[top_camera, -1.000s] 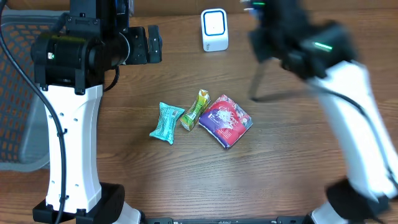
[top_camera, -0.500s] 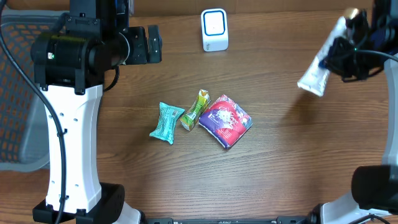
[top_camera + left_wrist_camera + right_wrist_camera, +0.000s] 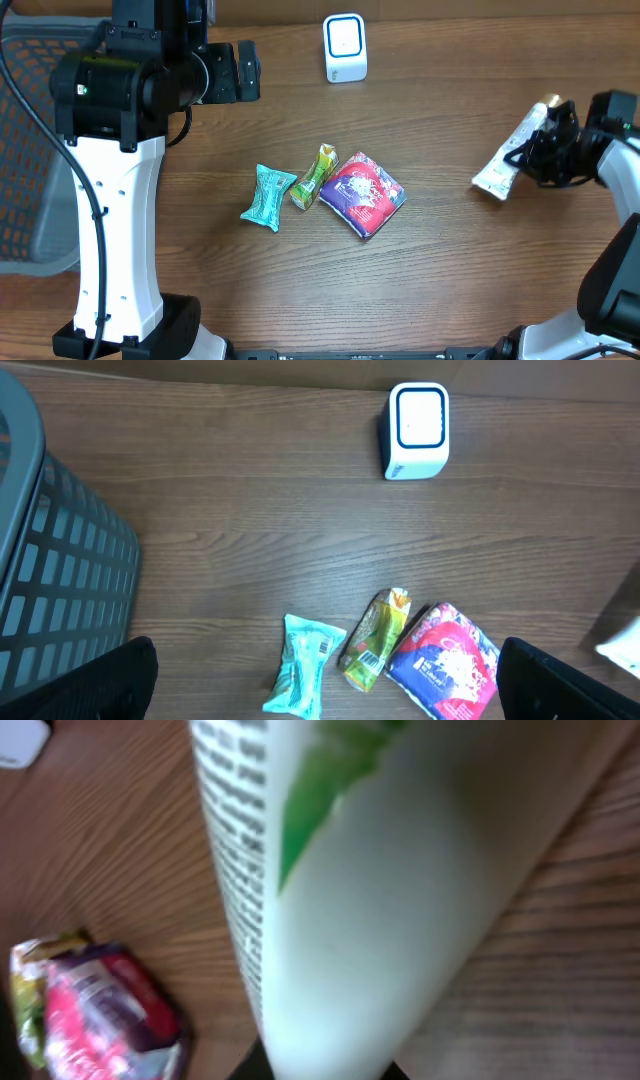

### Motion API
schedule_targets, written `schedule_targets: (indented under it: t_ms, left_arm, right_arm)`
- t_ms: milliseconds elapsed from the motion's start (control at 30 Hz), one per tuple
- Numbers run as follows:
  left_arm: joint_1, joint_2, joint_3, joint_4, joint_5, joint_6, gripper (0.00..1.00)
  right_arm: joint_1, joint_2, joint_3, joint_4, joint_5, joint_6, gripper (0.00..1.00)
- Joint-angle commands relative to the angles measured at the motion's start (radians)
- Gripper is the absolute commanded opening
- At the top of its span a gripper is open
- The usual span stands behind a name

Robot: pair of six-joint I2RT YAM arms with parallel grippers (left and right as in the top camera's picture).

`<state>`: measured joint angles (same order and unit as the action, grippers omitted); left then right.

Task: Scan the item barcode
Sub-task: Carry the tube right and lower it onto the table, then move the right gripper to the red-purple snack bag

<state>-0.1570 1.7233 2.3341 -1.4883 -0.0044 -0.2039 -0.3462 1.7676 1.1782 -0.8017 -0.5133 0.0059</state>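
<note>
Right fingers (image 3: pixel 545 150) are clamped on a white tube (image 3: pixel 505 168), low at the desk's (image 3: pixel 450 270) right side and well apart from the scanner (image 3: pixel 345 47), and you have probably presented its barcode already. Your left fingers (image 3: pixel 235 72) hang spread wide, parked out of the way. From the left wrist you see brown wood, a teal packet (image 3: pixel 300 678), a green sachet (image 3: pixel 372 653) and a red pouch (image 3: pixel 445 670) clustered together, with a grey basket (image 3: pixel 55 570) at the left. The right wrist view is filled by the tube's printed side.
</note>
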Motion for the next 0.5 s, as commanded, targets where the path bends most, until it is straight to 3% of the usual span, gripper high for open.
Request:
schedule_targets:
  t_ms: [0,33,167,267,367,467]
  left_arm:
    - [0.0,0.006,-0.005,0.001,0.004,-0.006,1.0]
    - [0.0,0.006,-0.005,0.001,0.004,-0.006,1.0]
    - [0.0,0.006,-0.005,0.001,0.004,-0.006,0.99]
    - [0.0,0.006,-0.005,0.001,0.004,-0.006,1.0]
    - [0.0,0.006,-0.005,0.001,0.004,-0.006,0.99]
    - [0.0,0.006,-0.005,0.001,0.004,-0.006,1.0]
  right_arm:
    - [-0.004,-0.021,-0.067,0.07,-0.031,0.01,0.11]
    - [-0.004,-0.021,-0.079,0.079,-0.016,0.027,0.13]
    - [-0.004,-0.023,-0.085,0.064,0.022,0.054,0.42]
    - [-0.005,-0.023,-0.036,-0.007,0.013,0.055,0.54]
    - [-0.006,-0.023,0.086,-0.161,-0.003,0.054,0.59]
    - [0.0,-0.023,0.239,-0.322,-0.004,0.043,0.56]
